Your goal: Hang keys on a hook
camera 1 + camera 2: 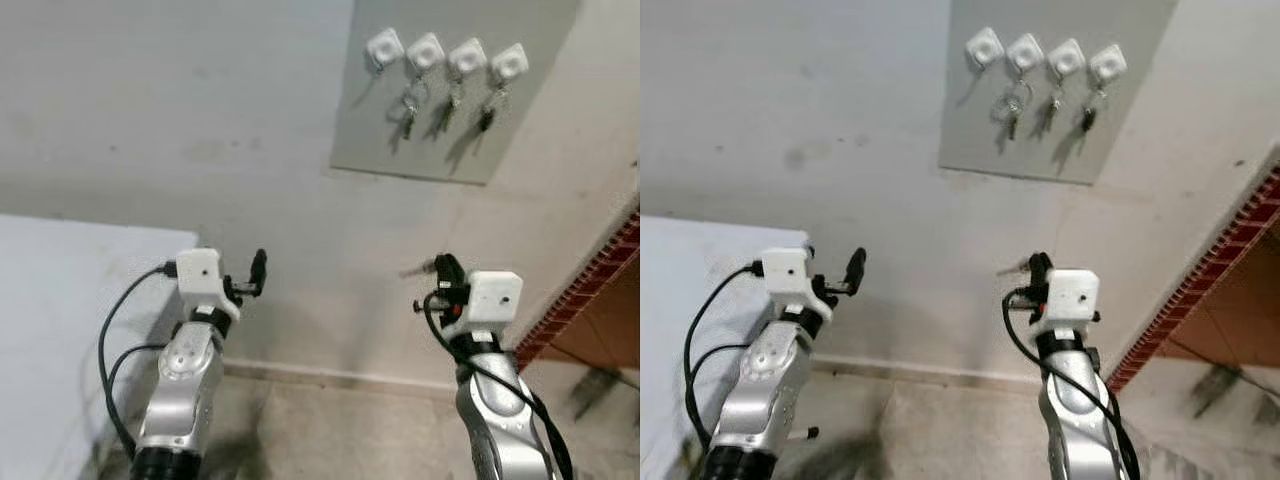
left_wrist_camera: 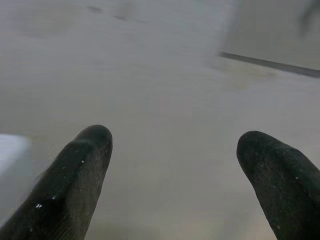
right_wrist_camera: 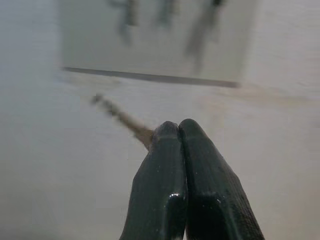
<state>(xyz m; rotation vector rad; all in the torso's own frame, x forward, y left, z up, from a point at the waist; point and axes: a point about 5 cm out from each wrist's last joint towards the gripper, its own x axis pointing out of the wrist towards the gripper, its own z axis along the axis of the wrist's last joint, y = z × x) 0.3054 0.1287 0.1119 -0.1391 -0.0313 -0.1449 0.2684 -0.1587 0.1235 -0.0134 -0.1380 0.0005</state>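
The right hand, low and right of centre in the left eye view, is pinching a key between closed fingertips so its blade is sticking out ahead, probably ready for offering up. The grey board at the upper right is carrying four white hooks; three are already bearing keys, while the leftmost hook is showing none, so it looks the likely target. The left hand, lower left, is hanging open and empty beside the white bench.

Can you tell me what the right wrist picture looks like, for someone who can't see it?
Two black fingers of the right gripper are pressed shut on a thin key that sticks out, blurred, toward a pale wall. Higher up hangs a grey board with the blurry shapes of hanging keys.
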